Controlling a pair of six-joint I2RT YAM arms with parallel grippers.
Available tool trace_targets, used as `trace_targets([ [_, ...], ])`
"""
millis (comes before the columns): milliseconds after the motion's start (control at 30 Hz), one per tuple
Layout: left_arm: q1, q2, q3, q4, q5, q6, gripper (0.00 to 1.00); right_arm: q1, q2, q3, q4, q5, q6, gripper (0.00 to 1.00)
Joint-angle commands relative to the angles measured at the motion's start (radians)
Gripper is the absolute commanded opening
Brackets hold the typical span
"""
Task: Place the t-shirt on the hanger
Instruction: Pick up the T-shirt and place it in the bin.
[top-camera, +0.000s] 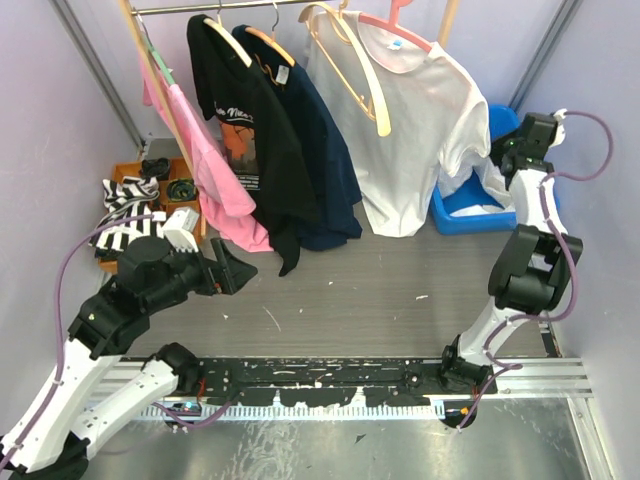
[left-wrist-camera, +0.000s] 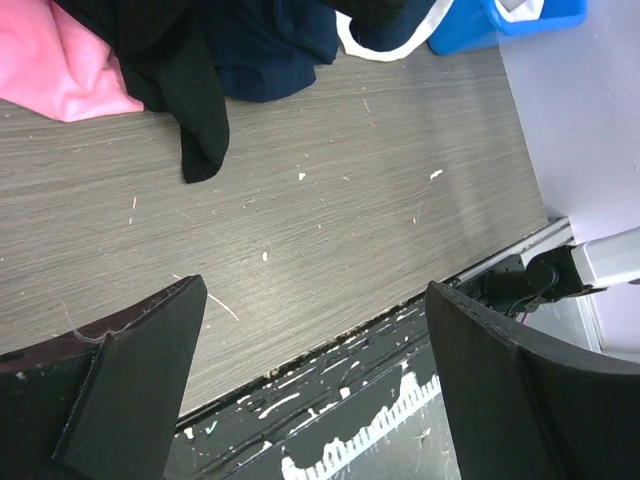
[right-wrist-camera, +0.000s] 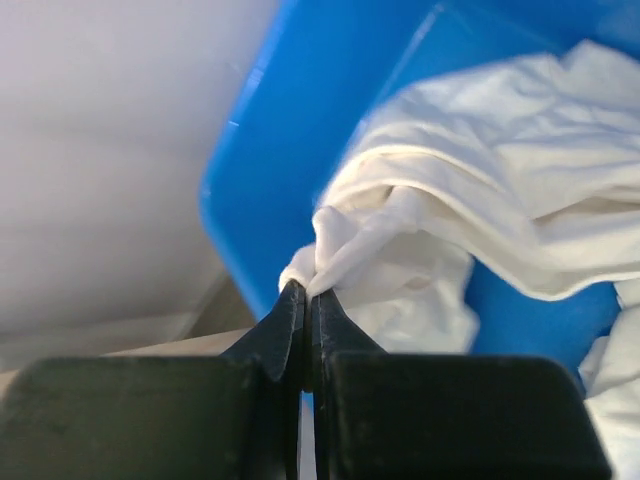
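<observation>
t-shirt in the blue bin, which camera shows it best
Right wrist: the t-shirt fills much of the frame's right half, with a fold pinched in the shut right hand. Top external shows only a small white patch in the blue bin. Left wrist catches just the bin's corner.

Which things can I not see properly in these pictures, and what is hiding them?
- t-shirt: the right wrist view shows only bunched folds. In the top view, the right arm and the hanging white shirt cover most of it in the bin.
- right gripper: in the top view, hidden behind its own wrist.
- black shirt: in the top view, its print is too small and creased to read.
</observation>
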Motion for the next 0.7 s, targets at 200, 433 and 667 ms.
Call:
trace_targets([
  [200,0.004,-0.058,0.073,-0.079,-0.031,0.01,0.98,-0.059,-0.287,0.125,0.038,-0.063,0.047,0.01],
  [433,0.004,-0.093,0.098,-0.114,-0.042,0.022,0.98,-0.064,-0.409,0.281,-0.036,-0.078,0.037,0.01],
  [667,0.004,-0.116,0.12,-0.134,-0.038,0.037,0.98,-0.064,-0.545,0.379,-0.115,-0.065,-0.009,0.01],
])
